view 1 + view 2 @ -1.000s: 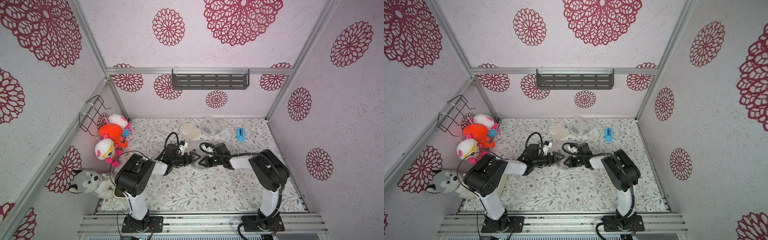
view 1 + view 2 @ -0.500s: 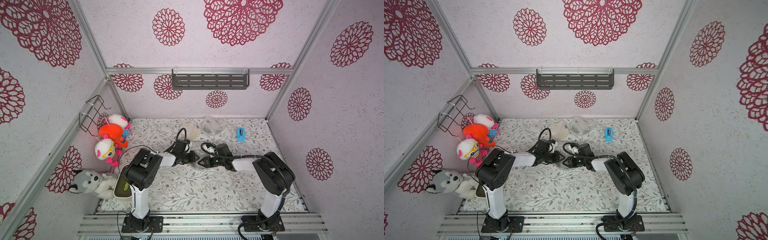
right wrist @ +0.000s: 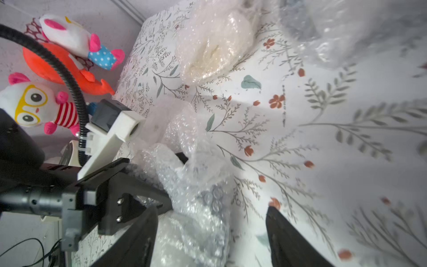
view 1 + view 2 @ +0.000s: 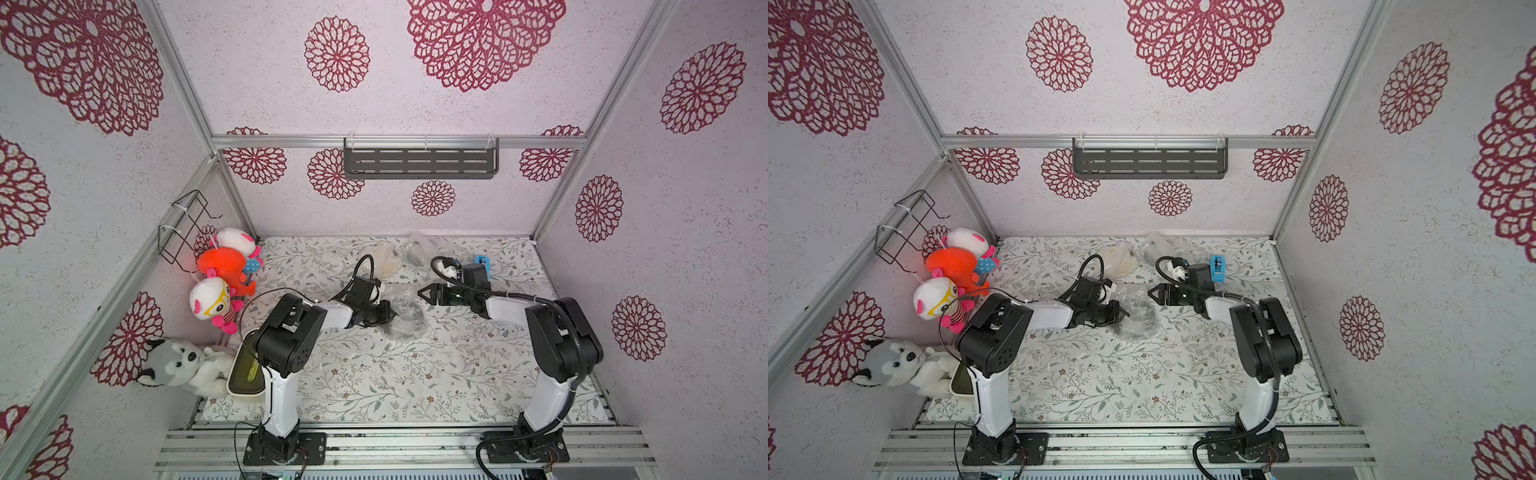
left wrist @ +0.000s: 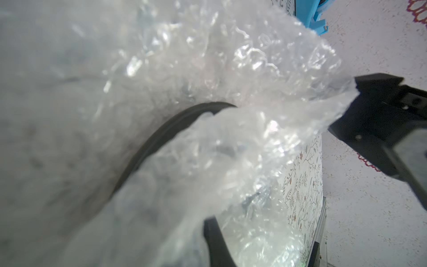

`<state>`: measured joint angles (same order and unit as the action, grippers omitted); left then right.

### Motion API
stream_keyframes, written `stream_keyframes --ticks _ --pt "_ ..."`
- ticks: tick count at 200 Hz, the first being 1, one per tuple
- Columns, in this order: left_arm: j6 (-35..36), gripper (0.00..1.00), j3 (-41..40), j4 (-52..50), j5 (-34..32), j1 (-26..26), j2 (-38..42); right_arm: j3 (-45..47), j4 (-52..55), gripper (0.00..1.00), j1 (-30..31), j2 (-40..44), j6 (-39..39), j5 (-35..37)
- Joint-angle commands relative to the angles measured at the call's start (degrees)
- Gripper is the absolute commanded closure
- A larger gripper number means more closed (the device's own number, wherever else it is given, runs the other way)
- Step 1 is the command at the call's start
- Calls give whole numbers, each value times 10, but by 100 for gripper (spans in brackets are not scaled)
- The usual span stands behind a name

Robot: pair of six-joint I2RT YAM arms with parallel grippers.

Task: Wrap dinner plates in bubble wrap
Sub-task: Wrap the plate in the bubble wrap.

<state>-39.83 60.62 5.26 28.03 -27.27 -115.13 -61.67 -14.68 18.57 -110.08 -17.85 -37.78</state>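
Amid bubble wrap (image 5: 231,69), bare plate rim (image 5: 166,129)

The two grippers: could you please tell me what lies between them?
The bubble wrap, bunched over the black plate, lies between the left gripper and the right gripper; both top views show it.

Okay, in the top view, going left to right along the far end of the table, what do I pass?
white plush → wrapped cream plate → wrapped bundle with something dark inside → tape dispenser
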Motion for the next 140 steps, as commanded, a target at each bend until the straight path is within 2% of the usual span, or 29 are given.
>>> stream_keyframes --ticks 1,14,28,33,41,52,61,86,101,116,140 --pt "7 89 -6 -69 -11 2 -23 -70 32 32 6 -62 72 -125" --pt "7 90 -5 -78 -15 3 -23 -112 54 36 12 -91 98 -151" --pt "3 92 -9 -79 -17 2 -23 -149 90 45 19 -106 132 -164" --pt "0 92 -11 -78 -17 3 -25 -160 104 52 21 -108 141 -163" --pt "-2 93 -13 -79 -17 3 -25 -174 128 70 24 -106 170 -164" --pt "-9 94 -17 -80 -18 2 -25 -189 170 89 30 -95 214 -151" --pt "-13 94 -21 -79 -18 2 -26 -204 213 100 35 -84 259 -132" --pt "-31 98 -30 -81 -24 3 -29 -217 299 100 66 -43 372 -27" --pt "-45 100 -37 -78 -27 2 -32 -194 326 100 101 -13 488 53" --pt "-63 100 -50 -61 -26 1 -32 -142 306 100 136 14 583 134" --pt "-75 100 -60 -51 -26 1 -34 -45 249 100 173 45 740 201"
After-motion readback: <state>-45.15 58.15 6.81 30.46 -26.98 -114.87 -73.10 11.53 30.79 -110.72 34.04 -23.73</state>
